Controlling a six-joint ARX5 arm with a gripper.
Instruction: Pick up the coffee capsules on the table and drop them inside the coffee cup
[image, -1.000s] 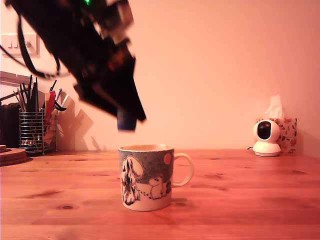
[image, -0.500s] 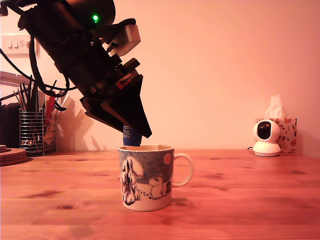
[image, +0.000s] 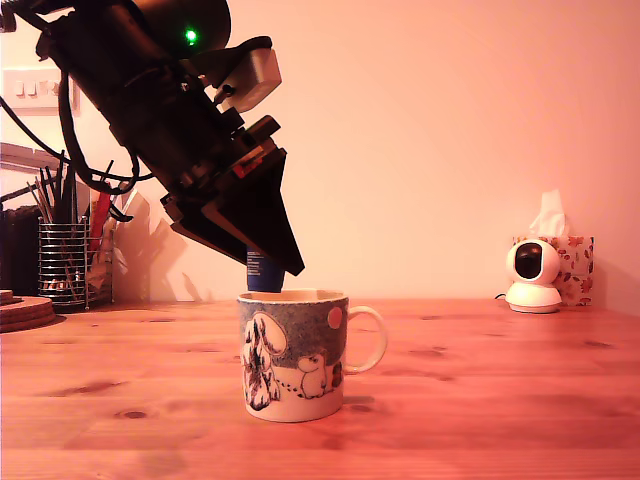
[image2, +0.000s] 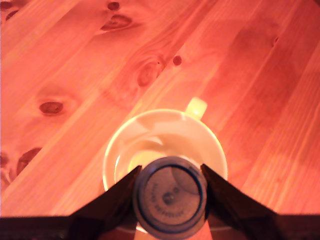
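Note:
The cream coffee cup (image: 292, 354) with a grey-blue cartoon band stands on the wooden table (image: 480, 400), handle toward the exterior view's right. My gripper (image: 268, 268) hangs tilted just above the cup's rim, shut on the dark blue coffee capsule (image: 262, 271), whose lower part shows behind the black fingers (image: 258, 225). In the wrist view the capsule (image2: 169, 195) sits round face up between both fingers (image2: 113, 200), directly over the cup's open mouth (image2: 150, 140). The cup's inside looks empty.
A wire utensil holder (image: 66, 262) with pens stands at the back on the exterior view's left, beside a round wooden board (image: 22, 310). A small white camera (image: 532, 276) and a tissue box (image: 574, 268) sit at the back right.
One second ago the arm was blurred and moving, with the capsule higher. It then came down and rightward over the cup. Over the last half second nothing has moved.

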